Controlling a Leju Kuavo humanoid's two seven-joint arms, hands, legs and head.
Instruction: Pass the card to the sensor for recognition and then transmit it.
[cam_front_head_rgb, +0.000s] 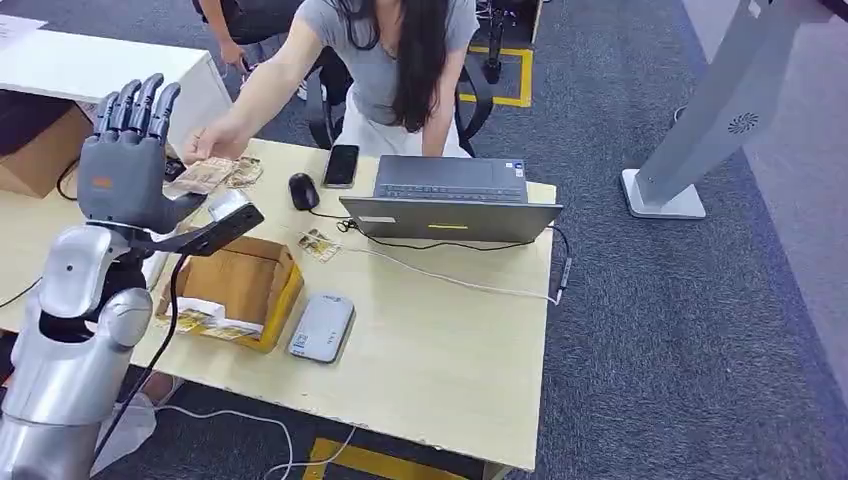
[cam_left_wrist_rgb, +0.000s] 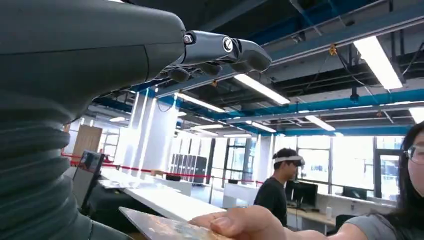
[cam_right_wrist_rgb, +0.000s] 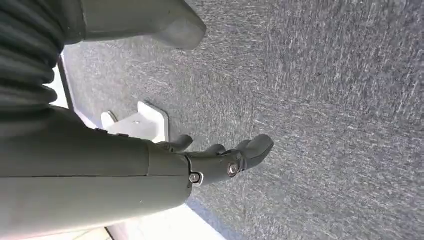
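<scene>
One card (cam_front_head_rgb: 205, 176) in person's hand (cam_front_head_rgb: 215, 143), seemingly lengthwise toward left hand (cam_front_head_rgb: 125, 160)

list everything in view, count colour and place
table: 1, light wood, centre
laptop: 1, grey, far side of table
mouse: 1, black, left of laptop
phone: 1, black, beside mouse
box: 1, cardboard, open, near left robot hand
sensor: 1, pale grey, right of box
card: 1, patterned, in person's hand
stand: 1, white, on carpet at right
person: 1, grey top, behind table
left robot hand: raised, fingers straight, holding nothing
right robot hand: hanging over carpet, holding nothing
</scene>
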